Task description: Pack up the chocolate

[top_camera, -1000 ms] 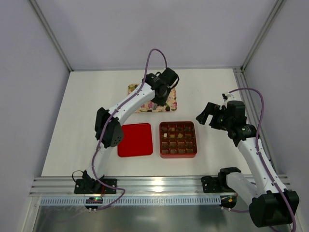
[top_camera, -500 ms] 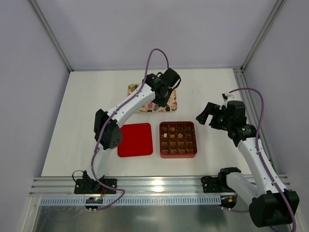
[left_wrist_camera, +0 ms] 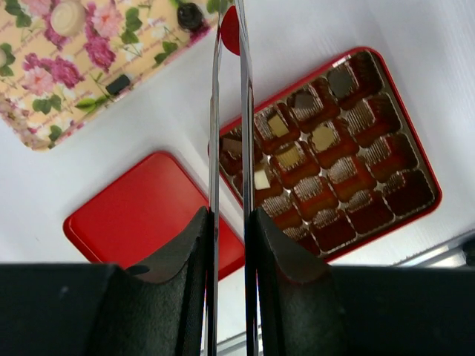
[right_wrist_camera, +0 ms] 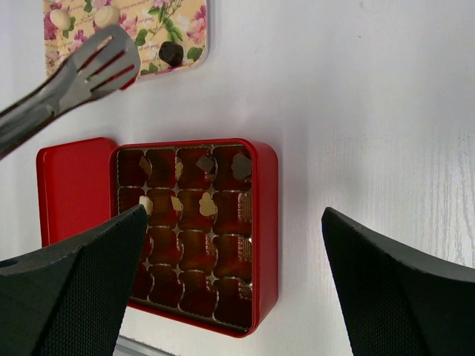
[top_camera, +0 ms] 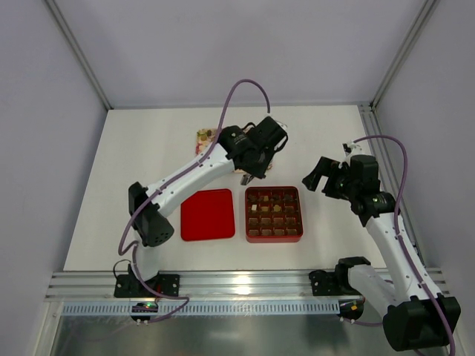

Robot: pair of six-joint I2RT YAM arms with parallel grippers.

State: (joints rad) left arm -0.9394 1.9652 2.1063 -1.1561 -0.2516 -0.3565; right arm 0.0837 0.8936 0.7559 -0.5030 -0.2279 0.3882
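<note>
The left gripper [left_wrist_camera: 228, 219] lies along the bottom edge of the left wrist view. Its black fingers are cut off by the frame and pressed in on a pair of metal tongs [left_wrist_camera: 228, 111], whose two blades run up the middle almost touching. At the blade tips, at the top edge, something red shows, but it is too cropped to name. The right wrist view catches the same tongs at upper left, with slotted ends and red between them. I cannot tell whether that red is a piece.

The right gripper [right_wrist_camera: 234, 215] is spread wide, one finger in each lower corner. It holds nothing and hangs above the white table [right_wrist_camera: 356, 111].

Under it sits the red box [right_wrist_camera: 263, 222]. A few pieces of the chocolate [right_wrist_camera: 207, 205] lie in the upper cells of its brown insert [right_wrist_camera: 194, 252], and glare makes the lower cells hard to read. The red lid [right_wrist_camera: 74, 178] lies just beside the box on the left.

Farther up, the flowered tray [right_wrist_camera: 159, 18] carries more chocolate, one dark piece and two pale rounds. The frame cuts off its far side.

In the top view the left arm hides most of the tray and the pieces are too small to pick out. Only that view shows both arms.
</note>
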